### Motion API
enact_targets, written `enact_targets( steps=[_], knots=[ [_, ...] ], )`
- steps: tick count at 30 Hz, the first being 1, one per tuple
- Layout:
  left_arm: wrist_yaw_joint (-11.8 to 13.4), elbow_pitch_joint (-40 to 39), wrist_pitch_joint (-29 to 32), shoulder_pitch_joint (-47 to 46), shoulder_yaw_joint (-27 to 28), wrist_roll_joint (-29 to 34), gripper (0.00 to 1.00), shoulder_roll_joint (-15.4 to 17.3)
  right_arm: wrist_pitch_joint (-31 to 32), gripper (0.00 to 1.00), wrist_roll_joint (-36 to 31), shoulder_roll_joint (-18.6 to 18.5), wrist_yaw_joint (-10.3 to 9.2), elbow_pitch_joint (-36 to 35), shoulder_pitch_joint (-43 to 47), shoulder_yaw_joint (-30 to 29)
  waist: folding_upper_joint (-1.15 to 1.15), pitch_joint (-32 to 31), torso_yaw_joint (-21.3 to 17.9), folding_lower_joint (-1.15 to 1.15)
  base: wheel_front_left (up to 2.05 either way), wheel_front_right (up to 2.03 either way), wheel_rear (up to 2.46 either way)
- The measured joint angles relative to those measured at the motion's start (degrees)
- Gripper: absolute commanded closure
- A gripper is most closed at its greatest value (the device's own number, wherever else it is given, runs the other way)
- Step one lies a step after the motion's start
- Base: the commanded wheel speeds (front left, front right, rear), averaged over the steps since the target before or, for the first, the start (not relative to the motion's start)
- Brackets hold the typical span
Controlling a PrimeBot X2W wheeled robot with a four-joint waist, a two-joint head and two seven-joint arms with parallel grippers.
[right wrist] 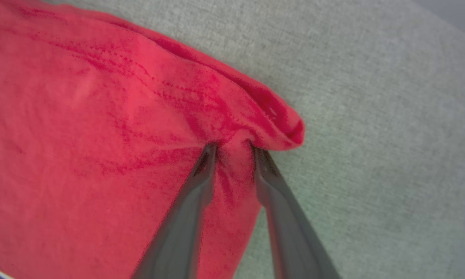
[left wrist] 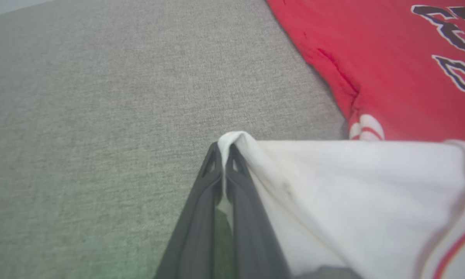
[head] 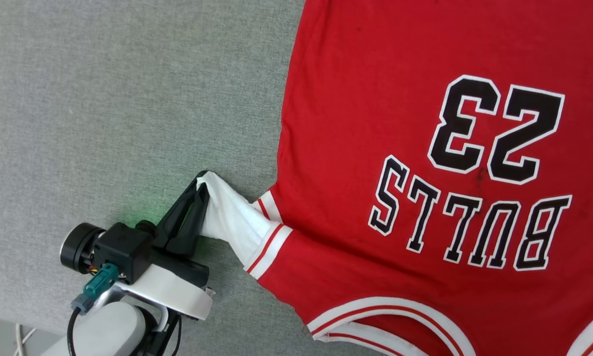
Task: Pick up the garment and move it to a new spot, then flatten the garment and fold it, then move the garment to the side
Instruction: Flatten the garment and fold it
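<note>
Left gripper (head: 202, 181) pinches the jersey (head: 400, 123) by its white sleeve (head: 232, 217); the head view reads "BULLS 23". Right wrist view: right gripper (right wrist: 233, 146) straddles a red fold, grip unclear.

table (head: 103, 99): grey woven cloth cover, flat and even.
garment (head: 375, 99): red, lying straight on the table, body spread flat, black lettering face up.
sleeve (head: 232, 217): white with striped trim, drawn out leftward from the body.
</note>
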Motion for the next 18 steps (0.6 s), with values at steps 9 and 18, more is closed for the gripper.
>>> enact_targets(
  steps=[9, 18],
  knots=[
    [1.0, 1.0, 0.1, 3.0, 1.1, -1.3, 1.0, 0.4, -5.6, 1.0, 6.5, -0.5, 0.0, -3.7, 1.1, 2.8, 0.0, -5.9, -1.6, 0.01, 0.0, 0.0, 0.0],
    [2.0, 1.5, 0.2, 8.5, 2.3, -2.7, 1.0, 2.4, -11.8, 1.0, 16.8, -11.3, 0.0, -14.7, 12.8, 10.4, 0.0, -14.2, -4.9, 0.01, 0.0, 0.0, 0.0]
  ],
)
